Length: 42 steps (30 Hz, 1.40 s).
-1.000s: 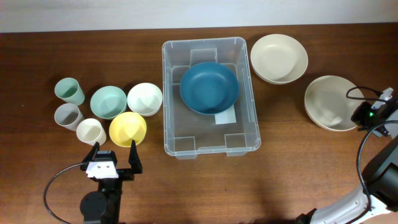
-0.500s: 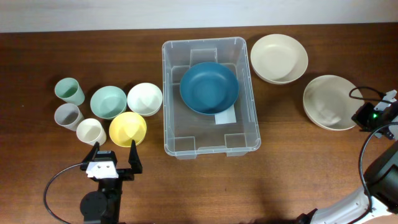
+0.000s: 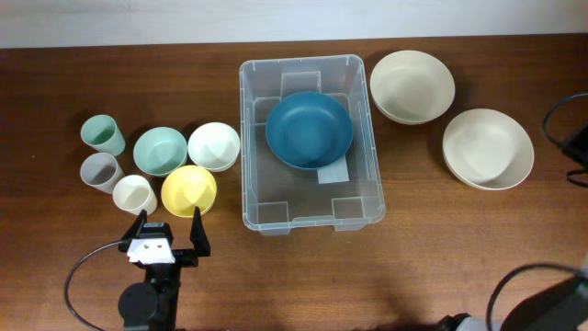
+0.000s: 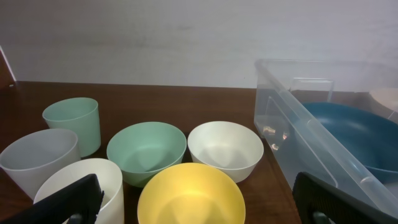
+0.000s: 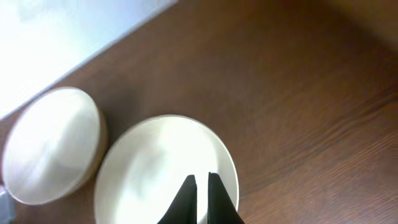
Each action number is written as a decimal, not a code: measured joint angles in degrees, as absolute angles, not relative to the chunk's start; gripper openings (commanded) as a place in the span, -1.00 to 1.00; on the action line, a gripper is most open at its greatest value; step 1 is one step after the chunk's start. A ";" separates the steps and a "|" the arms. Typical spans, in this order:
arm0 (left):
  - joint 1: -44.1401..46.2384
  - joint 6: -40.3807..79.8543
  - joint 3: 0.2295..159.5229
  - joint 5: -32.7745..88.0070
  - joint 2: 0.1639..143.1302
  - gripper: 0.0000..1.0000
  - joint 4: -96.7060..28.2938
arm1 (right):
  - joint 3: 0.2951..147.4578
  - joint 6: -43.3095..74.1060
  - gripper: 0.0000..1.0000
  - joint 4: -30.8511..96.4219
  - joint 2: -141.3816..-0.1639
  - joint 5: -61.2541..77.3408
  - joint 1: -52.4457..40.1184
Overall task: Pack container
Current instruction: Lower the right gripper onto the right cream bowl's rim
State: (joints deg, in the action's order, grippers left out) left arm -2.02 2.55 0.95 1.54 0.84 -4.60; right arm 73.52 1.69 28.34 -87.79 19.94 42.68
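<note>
The clear plastic container [image 3: 253,188] stands at the table's centre with a dark blue bowl [image 3: 309,129] lying in it over the white label [image 3: 334,175]. It also shows at the right of the left wrist view [image 4: 283,118], with the blue bowl [image 4: 357,134] inside. My left gripper [image 3: 167,225] is open and empty at the front left, just in front of a yellow bowl [image 3: 189,189]. My right gripper [image 5: 200,178] has its fingers together and holds nothing, hovering above a cream bowl [image 5: 143,171]. In the overhead view only a dark bit of that arm shows at the right edge.
Left of the container stand a white bowl [image 3: 213,145], a green bowl [image 3: 160,150], and green [image 3: 102,134], grey [image 3: 99,171] and white [image 3: 134,194] cups. Two cream bowls [image 3: 412,85] [image 3: 488,149] sit to its right.
My right arm has drawn back to the right, almost out of the overhead view. The near cream bowl has shifted slightly left and is now uncovered. The left arm has not moved.
</note>
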 measured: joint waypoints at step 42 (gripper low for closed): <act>-2.02 2.55 0.95 1.56 0.84 0.99 -4.60 | 73.73 -5.32 -0.89 24.36 -116.64 21.96 41.01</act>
State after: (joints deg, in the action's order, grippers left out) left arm -2.02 2.55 0.95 1.56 0.84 -4.60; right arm 73.73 -5.32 24.36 -116.64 21.96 41.01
